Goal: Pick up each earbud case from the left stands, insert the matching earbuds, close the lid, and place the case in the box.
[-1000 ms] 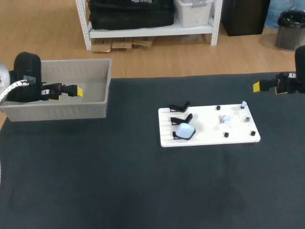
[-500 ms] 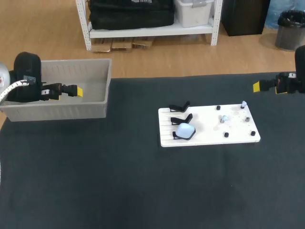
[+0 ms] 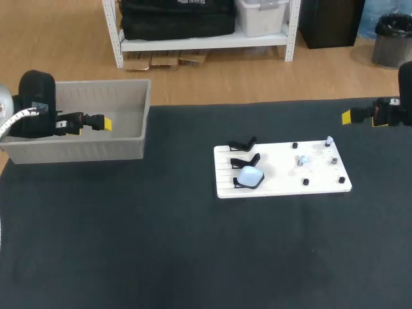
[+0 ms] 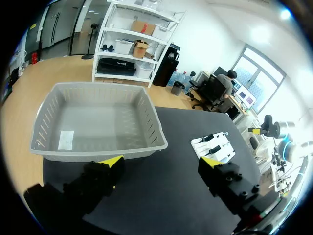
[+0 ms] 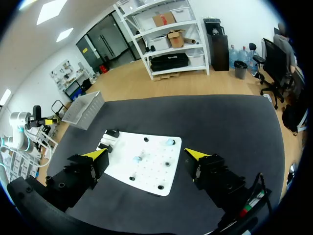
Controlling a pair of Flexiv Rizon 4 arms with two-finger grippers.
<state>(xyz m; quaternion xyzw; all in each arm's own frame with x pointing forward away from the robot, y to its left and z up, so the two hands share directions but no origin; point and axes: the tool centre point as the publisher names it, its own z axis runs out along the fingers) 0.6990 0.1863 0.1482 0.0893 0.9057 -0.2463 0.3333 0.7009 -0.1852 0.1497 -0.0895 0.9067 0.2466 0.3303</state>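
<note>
A white board point(image 3: 283, 168) lies right of the table's middle. Three black stands line its left edge; the nearest one holds a pale blue earbud case point(image 3: 250, 176), lid shut, while the other two stands point(image 3: 243, 144) are bare. A pale blue earbud point(image 3: 301, 159) and a second earbud point(image 3: 329, 140) sit among black pegs on the board's right half. My left gripper point(image 3: 103, 123) hangs open over the grey box point(image 3: 145, 122), far left of the board. My right gripper point(image 3: 347, 116) is open past the board's far right corner. Neither holds anything.
In the left wrist view the grey box point(image 4: 159, 134) lies ahead of the left gripper point(image 4: 160, 164), a paper label on its floor. In the right wrist view the board point(image 5: 146, 174) and earbuds point(image 5: 169, 142) lie ahead of the right gripper point(image 5: 145, 155). Dark cloth covers the table point(image 3: 161, 244).
</note>
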